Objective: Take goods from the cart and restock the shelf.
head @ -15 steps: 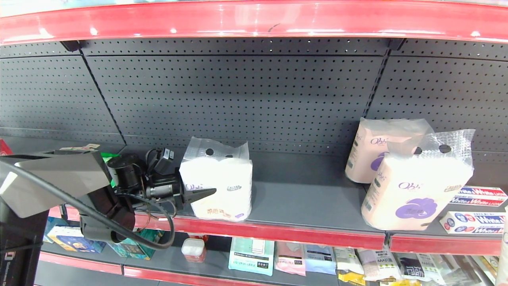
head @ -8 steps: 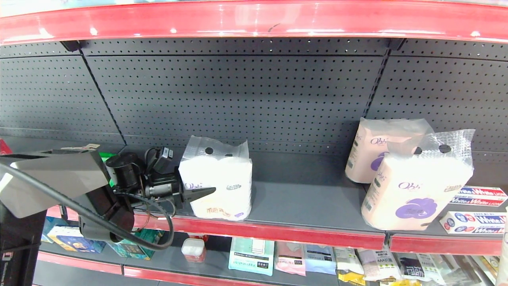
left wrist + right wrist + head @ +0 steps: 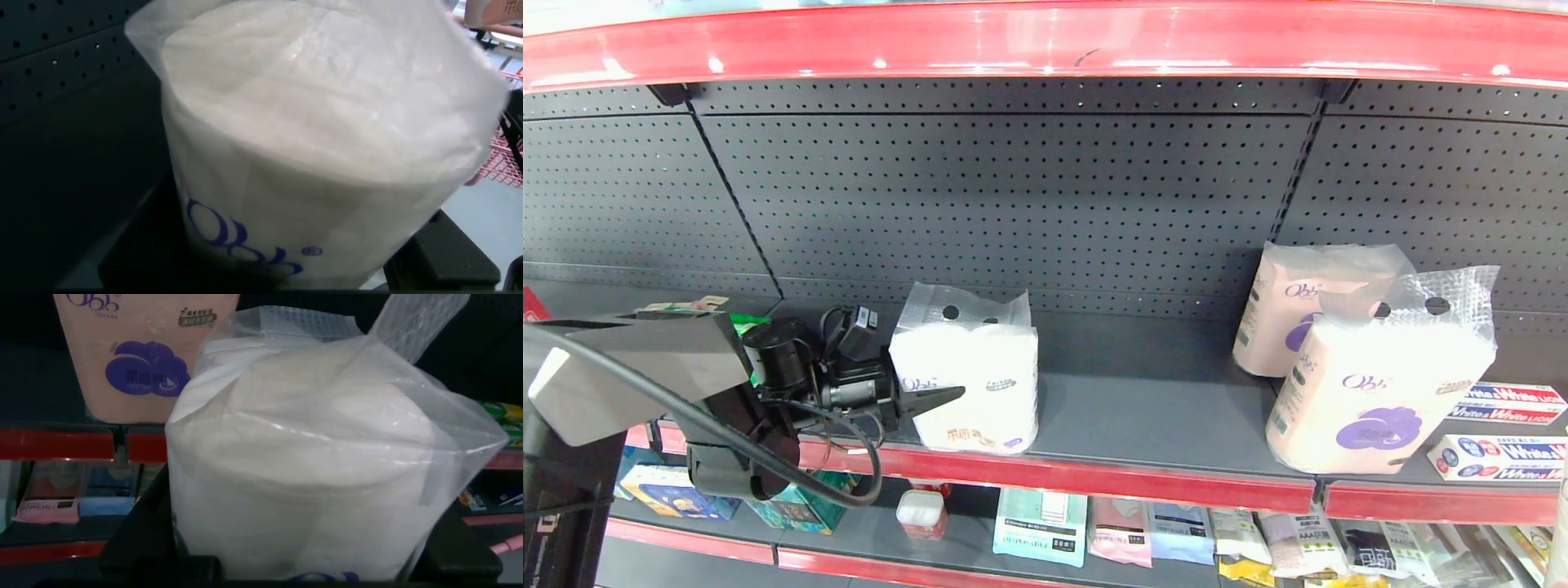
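Left claw (image 3: 943, 396), arm (image 3: 645, 367) outstretched, and right claw (image 3: 302, 567) both clamped.

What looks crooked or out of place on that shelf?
Nothing clearly: the front pink tissue pack stands upright at the shelf lip, like the white pack in the left gripper.

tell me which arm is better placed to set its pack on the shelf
Left, likely: the left hand holds the white pack standing on the shelf near its front edge. The right hand holds a second pack, seemingly short of the shelf.
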Available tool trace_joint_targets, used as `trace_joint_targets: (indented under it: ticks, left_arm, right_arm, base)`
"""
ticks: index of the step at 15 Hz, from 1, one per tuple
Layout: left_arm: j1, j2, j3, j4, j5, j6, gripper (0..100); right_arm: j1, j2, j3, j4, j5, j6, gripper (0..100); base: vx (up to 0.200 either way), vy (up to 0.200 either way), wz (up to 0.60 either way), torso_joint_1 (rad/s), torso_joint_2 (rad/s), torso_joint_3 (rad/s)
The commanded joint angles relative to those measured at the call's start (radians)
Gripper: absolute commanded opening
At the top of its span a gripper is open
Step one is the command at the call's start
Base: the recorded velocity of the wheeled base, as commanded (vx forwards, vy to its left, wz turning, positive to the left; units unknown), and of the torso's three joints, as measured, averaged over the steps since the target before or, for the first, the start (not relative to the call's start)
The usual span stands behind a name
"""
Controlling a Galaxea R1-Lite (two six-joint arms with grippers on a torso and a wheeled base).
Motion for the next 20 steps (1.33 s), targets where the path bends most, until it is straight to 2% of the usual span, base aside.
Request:
trace_joint_targets:
  ticks: [1, 3, 4, 6, 7, 9, 13, 20]
  left_arm:
    - [-0.001, 0.008, 0.000, 0.003, 0.001, 0.000, 0]
    - [0.001, 0.008, -0.005, 0.003, 0.005, -0.001, 0]
    - [0.001, 0.008, -0.005, 0.003, 0.007, -0.001, 100]
    - [0.001, 0.008, -0.006, 0.003, 0.007, -0.005, 100]
    - [-0.004, 0.002, -0.005, 0.003, 0.007, -0.021, 100]
    - [-0.004, -0.015, 0.001, 0.003, 0.007, -0.035, 100]
    - [0.004, -0.104, 0.012, 0.003, 0.013, -0.098, 100]
    - [0.030, -0.190, 0.038, 0.003, 0.015, -0.104, 100]
  right_arm:
    - [0.000, 0.001, -0.001, 0.000, 0.000, -0.001, 0]
    - [0.000, -0.001, 0.000, 0.000, 0.000, -0.001, 0]
    - [0.000, 0.001, 0.000, 0.000, 0.000, -0.001, 0]
    - [0.000, 0.001, 0.000, 0.000, 0.000, -0.001, 0]
    - [0.000, 0.001, 0.000, 0.000, 0.000, -0.001, 0]
    - [0.000, 0.001, 0.000, 0.000, 0.000, -0.001, 0]
    - [0.000, 0.004, -0.001, 0.000, 0.000, -0.005, 0]
    - [-0.001, -0.005, 0.003, 0.000, -0.001, -0.014, 0]
  base:
    - [0.000, 0.000, 0.00, 0.000, 0.00, 0.000]
    - [0.000, 0.000, 0.00, 0.000, 0.00, 0.000]
    - [0.000, 0.000, 0.00, 0.000, 0.00, 0.000]
    - [0.000, 0.000, 0.00, 0.000, 0.00, 0.000]
    - [0.000, 0.000, 0.00, 0.000, 0.00, 0.000]
    - [0.000, 0.000, 0.00, 0.000, 0.00, 0.000]
    - [0.000, 0.000, 0.00, 0.000, 0.00, 0.000]
    - [0.000, 0.000, 0.00, 0.000, 0.00, 0.000]
